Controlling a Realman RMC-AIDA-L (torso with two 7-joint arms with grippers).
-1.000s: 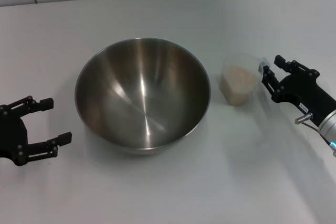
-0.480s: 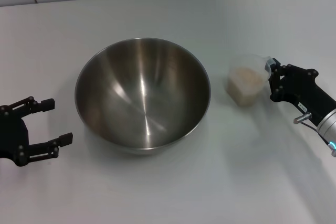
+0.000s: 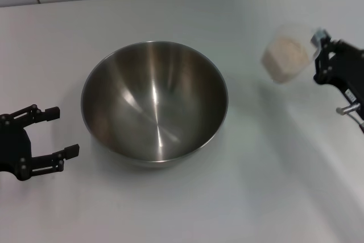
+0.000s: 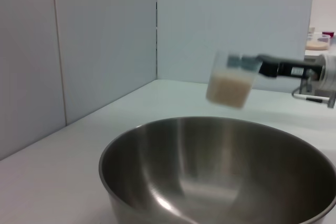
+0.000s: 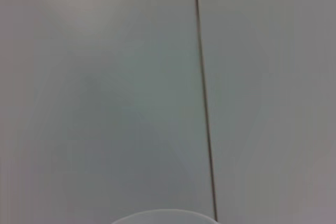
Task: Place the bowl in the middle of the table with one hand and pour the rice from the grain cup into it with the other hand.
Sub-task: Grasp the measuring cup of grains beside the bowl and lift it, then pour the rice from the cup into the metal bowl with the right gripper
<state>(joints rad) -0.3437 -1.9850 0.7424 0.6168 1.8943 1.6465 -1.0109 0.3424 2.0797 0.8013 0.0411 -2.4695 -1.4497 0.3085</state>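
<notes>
Now grain cup (image 3: 286, 56) lifted off table (image 3: 239, 197), right gripper (image 3: 319, 55) clamped on it, right of bowl (image 3: 154, 102); rice (image 3: 284, 60) unpoured. Left gripper (image 3: 52, 132) idle near-left, fingers wide.

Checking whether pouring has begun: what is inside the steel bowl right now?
Nothing visible: the bowl shows only bare steel. The rice is in the grain cup, held off the table by the right end effector.
</notes>
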